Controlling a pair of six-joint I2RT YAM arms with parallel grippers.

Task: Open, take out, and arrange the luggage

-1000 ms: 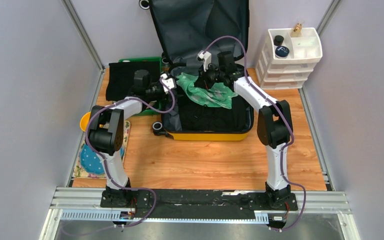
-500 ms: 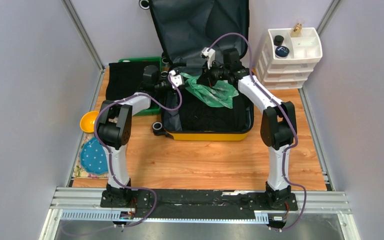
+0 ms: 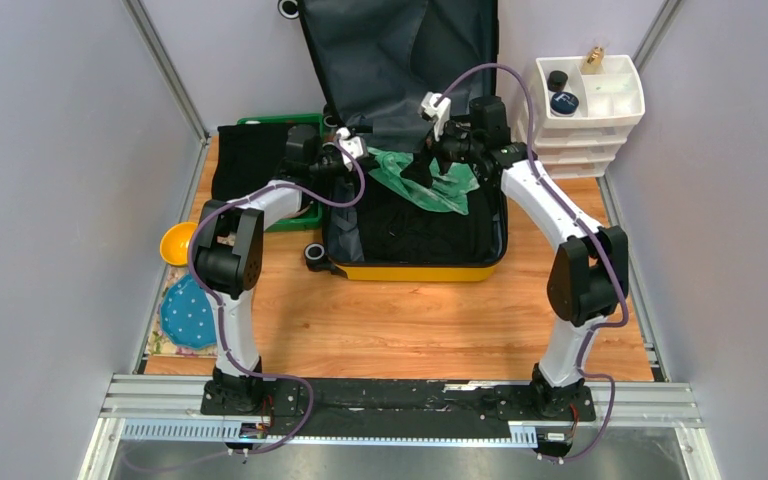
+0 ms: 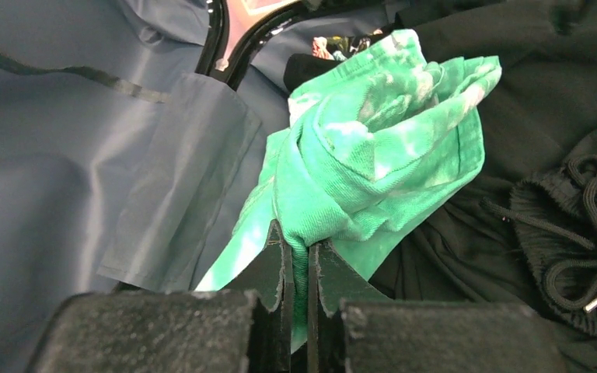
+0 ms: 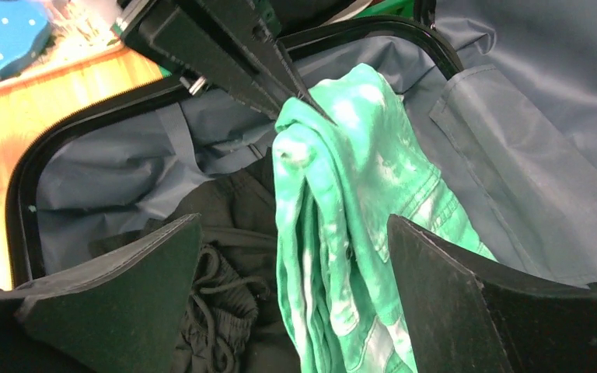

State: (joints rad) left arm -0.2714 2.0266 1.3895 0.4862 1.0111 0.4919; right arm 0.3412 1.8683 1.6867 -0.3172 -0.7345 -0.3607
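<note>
at the far middle of the surface, the yellow luggage (image 3: 430,268) lies open, lid up against the far wall; inside, the left tool (image 4: 299,264) pinches a fold of a green garment (image 4: 381,140) above dark clothes (image 4: 513,202); the right tool (image 5: 294,233) stands wide open, the same garment hanging between its fingers.

The left gripper (image 4: 299,260) was carried rightward over the left edge of the suitcase (image 3: 415,271) and closed on a fold of the green garment (image 4: 373,155). The right gripper (image 5: 294,225), clamped on that garment before, was opened wide and raised a little. The garment stayed over the suitcase, and the elbow of the right arm (image 3: 585,275) was swung out to the right.
</note>
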